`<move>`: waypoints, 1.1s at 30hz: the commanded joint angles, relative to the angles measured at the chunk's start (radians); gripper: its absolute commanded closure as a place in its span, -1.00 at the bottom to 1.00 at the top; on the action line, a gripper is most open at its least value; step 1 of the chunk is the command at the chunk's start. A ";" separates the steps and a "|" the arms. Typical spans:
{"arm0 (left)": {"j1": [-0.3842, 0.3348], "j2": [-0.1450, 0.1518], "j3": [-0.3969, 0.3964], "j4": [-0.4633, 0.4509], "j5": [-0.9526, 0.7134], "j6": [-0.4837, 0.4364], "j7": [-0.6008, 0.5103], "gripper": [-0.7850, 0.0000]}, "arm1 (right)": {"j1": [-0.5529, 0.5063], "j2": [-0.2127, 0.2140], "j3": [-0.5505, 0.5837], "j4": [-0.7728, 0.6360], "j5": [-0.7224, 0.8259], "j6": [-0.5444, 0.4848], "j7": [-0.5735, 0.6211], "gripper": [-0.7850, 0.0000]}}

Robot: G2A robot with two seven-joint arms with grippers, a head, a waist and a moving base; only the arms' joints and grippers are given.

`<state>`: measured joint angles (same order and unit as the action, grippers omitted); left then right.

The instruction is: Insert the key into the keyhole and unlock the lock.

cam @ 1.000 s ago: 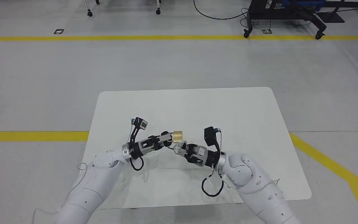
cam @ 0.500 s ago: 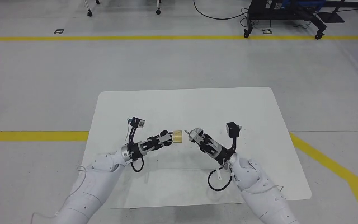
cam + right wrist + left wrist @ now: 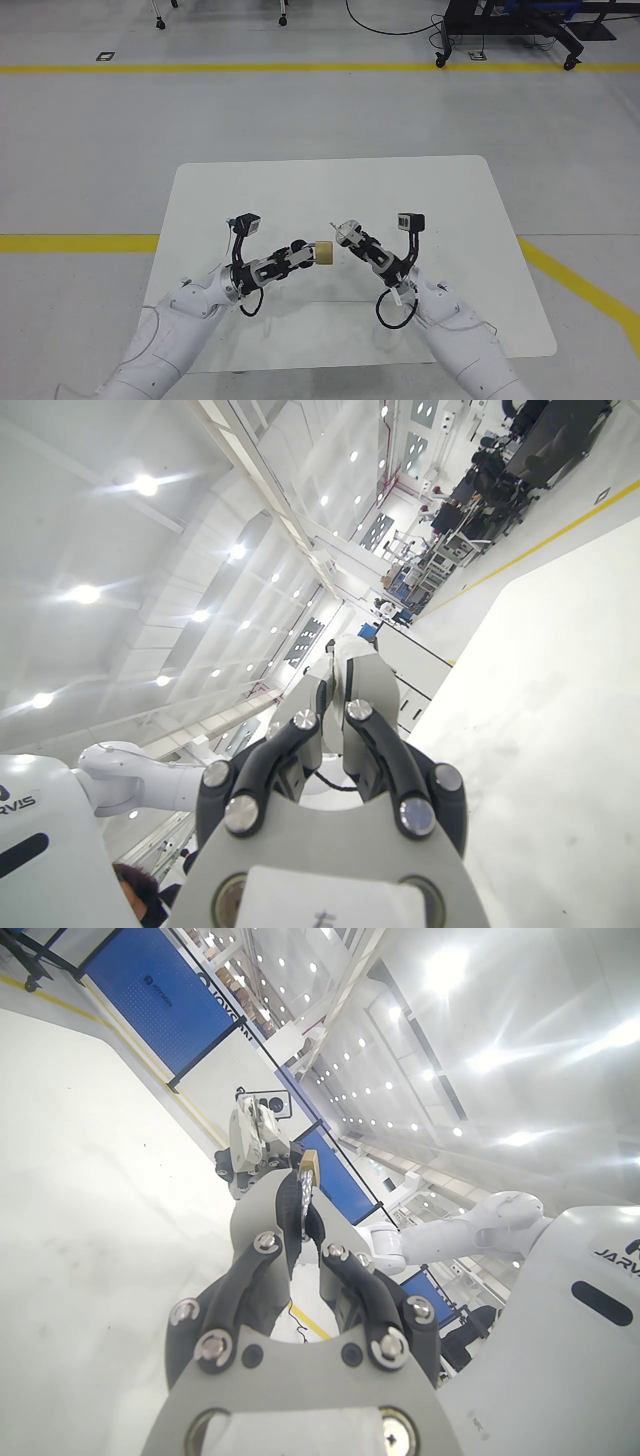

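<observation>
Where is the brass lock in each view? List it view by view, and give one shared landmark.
Top view: brass lock over the middle of the white table, clamped in the left gripper, facing the right gripper.
Left wrist view: brass lock at that gripper's fingertips, the right gripper just beyond.
Right wrist view: not to be made out.
Shared landmark: the white table.

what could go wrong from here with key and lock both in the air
1. The key in the right gripper sits apart from the lock and seems to point past it, so the insertion could miss.
2. The left gripper pinches one end of the lock; a push from the key might twist it loose and drop it onto the table.
</observation>
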<state>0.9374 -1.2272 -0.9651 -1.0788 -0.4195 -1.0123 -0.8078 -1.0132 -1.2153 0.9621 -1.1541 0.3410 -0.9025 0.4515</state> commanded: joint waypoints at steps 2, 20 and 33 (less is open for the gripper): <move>0.003 0.002 -0.013 0.004 0.013 0.000 0.000 1.00 | 0.006 -0.003 -0.011 0.004 0.049 -0.004 0.054 1.00; 0.018 -0.012 -0.060 0.006 0.217 0.000 0.126 1.00 | -0.013 -0.005 -0.009 -0.055 0.212 0.070 0.284 1.00; 0.060 0.001 -0.108 -0.071 0.190 0.000 0.074 1.00 | 0.004 -0.022 0.017 0.007 0.192 0.090 0.177 1.00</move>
<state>0.9972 -1.2263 -1.0715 -1.1487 -0.2272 -1.0123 -0.7286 -1.0146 -1.2345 0.9866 -1.1517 0.5295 -0.8194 0.6243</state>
